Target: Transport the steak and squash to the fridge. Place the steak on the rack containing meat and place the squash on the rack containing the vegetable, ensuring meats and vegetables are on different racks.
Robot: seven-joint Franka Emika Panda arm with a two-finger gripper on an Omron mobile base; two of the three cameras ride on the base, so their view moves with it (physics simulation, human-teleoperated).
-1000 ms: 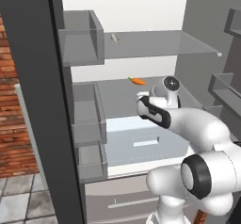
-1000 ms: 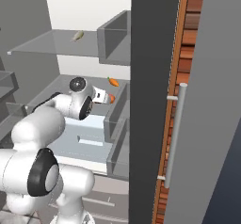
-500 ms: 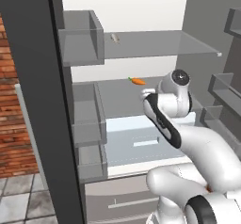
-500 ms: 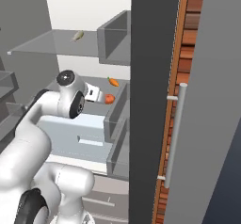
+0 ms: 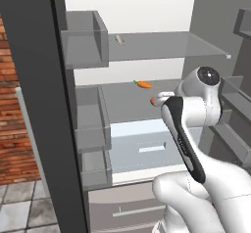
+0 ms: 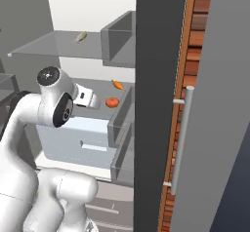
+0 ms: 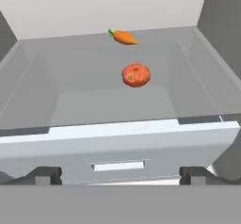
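The fridge (image 5: 34, 104) stands open. On its middle rack (image 7: 94, 105) lies the squash (image 7: 136, 75), round and orange-red, with the vegetable (image 7: 123, 37), a small carrot with a green tip, farther back on the same rack. My gripper (image 7: 121, 176) hangs in front of the rack, open, with nothing between its fingers; the squash lies apart from it. From the right base view the gripper (image 6: 93, 100) sits just left of the squash (image 6: 112, 102) and the carrot (image 6: 117, 85). The steak is out of view.
A small pale lump (image 5: 120, 39) lies on the upper glass shelf (image 5: 166, 46). A pale drawer (image 5: 142, 146) juts out under the middle rack. Grey door bins (image 5: 88, 119) flank the opening. The door with its silver bar handle (image 6: 179, 143) stands at the right.
The hand has drawn back from the squash toward the front of the fridge and the arm has lifted. The squash and the carrot stay on the middle rack.
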